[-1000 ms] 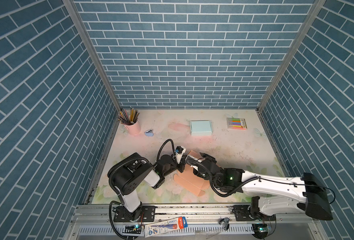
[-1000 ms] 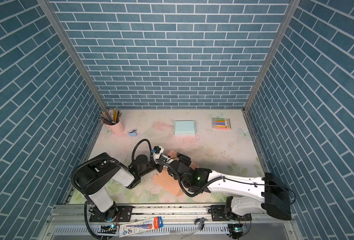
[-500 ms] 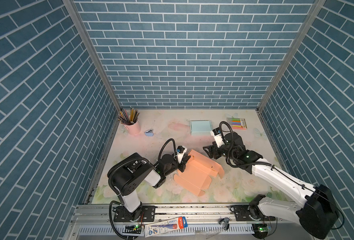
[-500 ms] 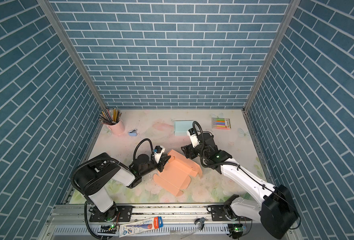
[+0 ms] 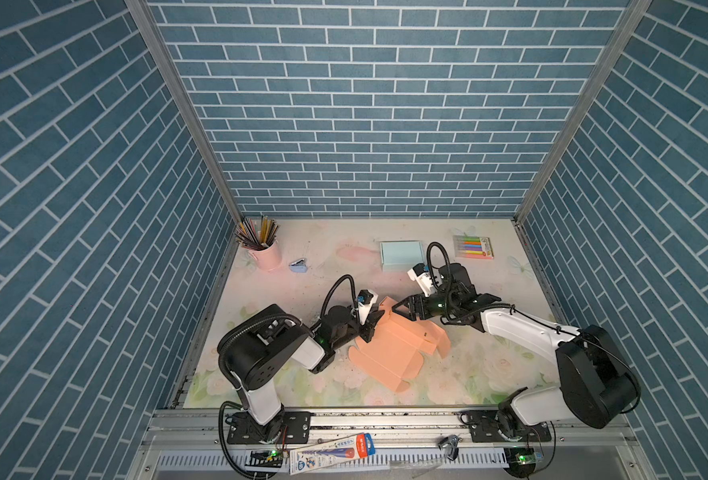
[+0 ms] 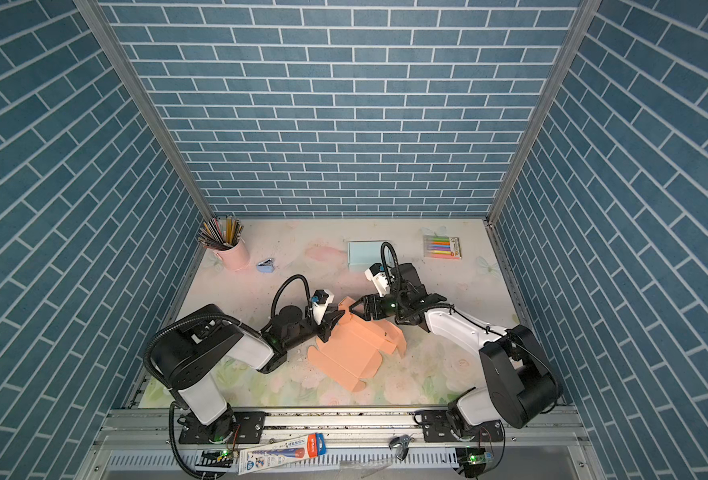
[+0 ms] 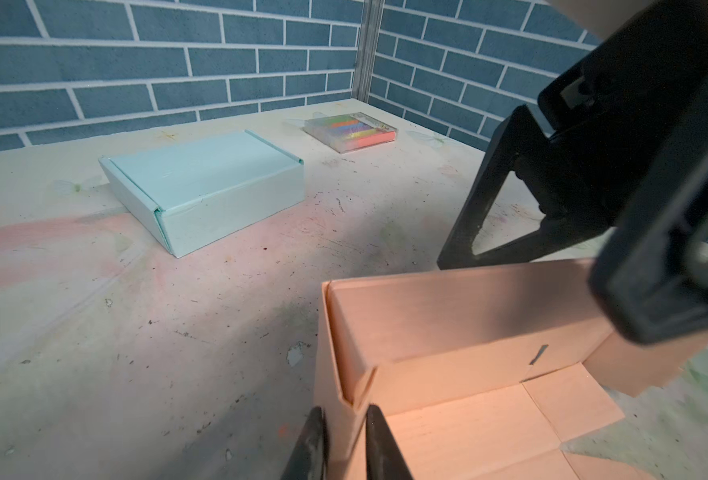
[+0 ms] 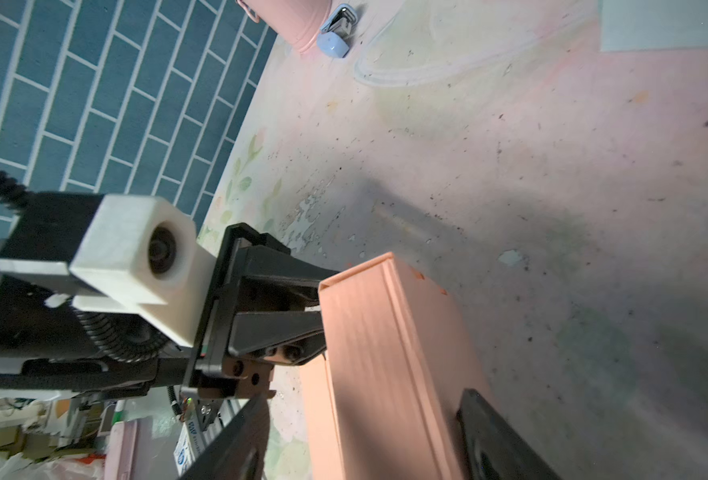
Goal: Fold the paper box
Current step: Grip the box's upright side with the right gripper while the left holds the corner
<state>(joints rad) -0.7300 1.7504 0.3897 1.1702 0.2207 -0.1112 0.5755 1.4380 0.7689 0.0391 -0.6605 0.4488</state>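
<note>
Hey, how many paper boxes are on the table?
2. An orange box, part-folded, lies mid-table near the front; a closed light blue box sits behind it, toward the back wall. None seems hidden.

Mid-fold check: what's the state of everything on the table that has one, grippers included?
Orange box: partly folded; far wall up, near flaps flat.
Left gripper: shut on the raised wall's corner.
Right gripper: open, straddling the raised wall.
Blue box: closed.
Pencil cup: upright, full.
Marker pack: lying flat.
</note>
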